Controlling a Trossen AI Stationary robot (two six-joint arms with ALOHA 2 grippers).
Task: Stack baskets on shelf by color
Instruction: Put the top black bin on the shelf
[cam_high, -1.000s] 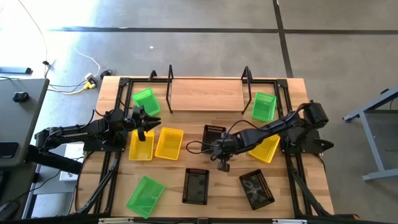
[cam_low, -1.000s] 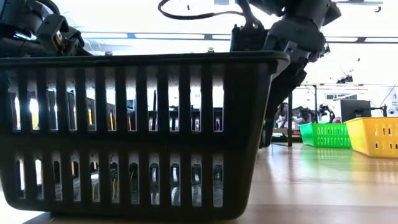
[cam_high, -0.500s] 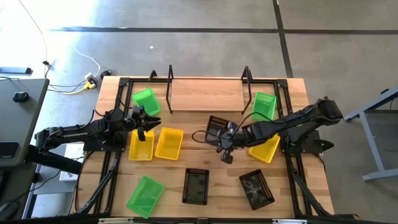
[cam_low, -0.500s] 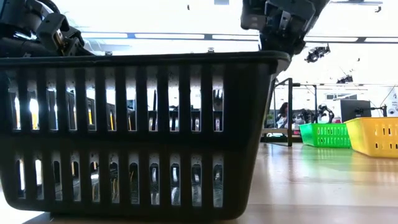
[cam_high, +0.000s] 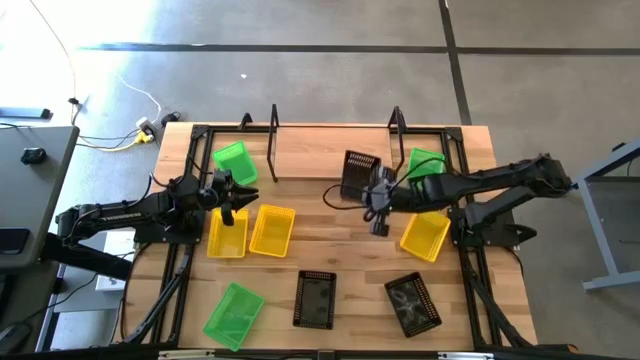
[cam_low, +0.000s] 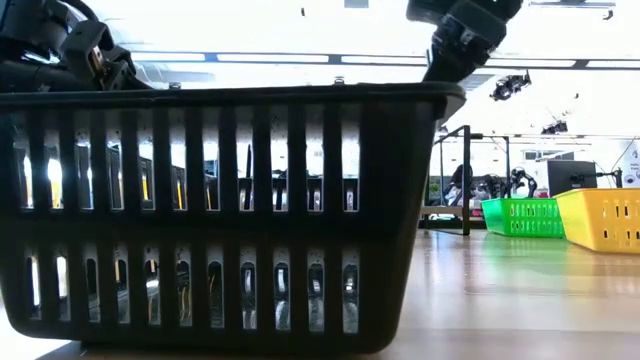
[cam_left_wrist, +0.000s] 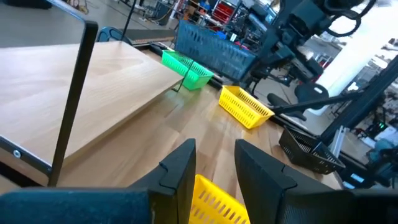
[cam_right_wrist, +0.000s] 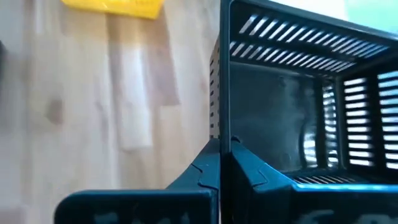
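carrying first basket | right gripper (cam_high: 374, 196) pinches rim of a black basket (cam_high: 358, 174), lifted at the shelf (cam_high: 330, 155) edge | shelf plank bare, eight baskets on the table | left gripper (cam_high: 226, 193) spread above a yellow basket (cam_high: 227, 234)

A grey concrete floor (cam_high: 300, 60) with dark seams surrounded the wooden table (cam_high: 330, 245). A white cable (cam_high: 60, 50) trailed across it, and bright ceiling lights (cam_low: 270, 57) shone overhead.
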